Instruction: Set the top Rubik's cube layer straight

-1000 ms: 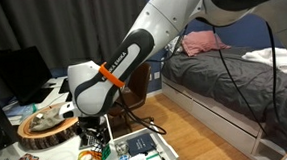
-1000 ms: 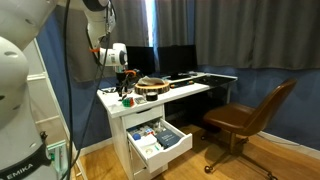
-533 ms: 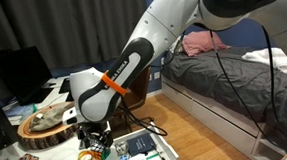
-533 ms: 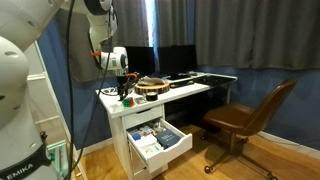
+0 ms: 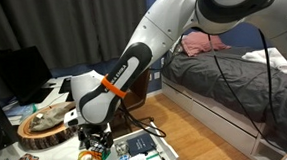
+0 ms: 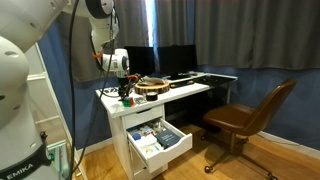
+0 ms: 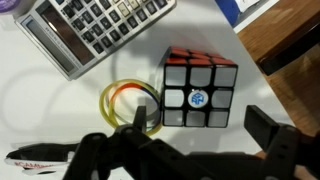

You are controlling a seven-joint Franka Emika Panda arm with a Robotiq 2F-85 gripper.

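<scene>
A Rubik's cube (image 7: 198, 88) with a white top face and a red side stands on the white desk in the wrist view, its top layer looking slightly turned against the rest. My gripper (image 7: 203, 135) hangs just above it, open, with one finger (image 7: 141, 124) to the cube's lower left and the other to its lower right. In both exterior views the gripper (image 5: 90, 143) (image 6: 124, 92) is low over the desk's end. The cube itself is visible there.
A calculator (image 7: 95, 30) lies beyond the cube and a yellow ring (image 7: 128, 105) lies beside it. A wooden bowl (image 5: 46, 124) and monitors (image 6: 170, 60) are on the desk. An open drawer (image 6: 155, 140), a chair (image 6: 245, 120) and a bed (image 5: 233, 74) are nearby.
The arm has sunk a little toward the desk over the cube. The gripper stays open.
</scene>
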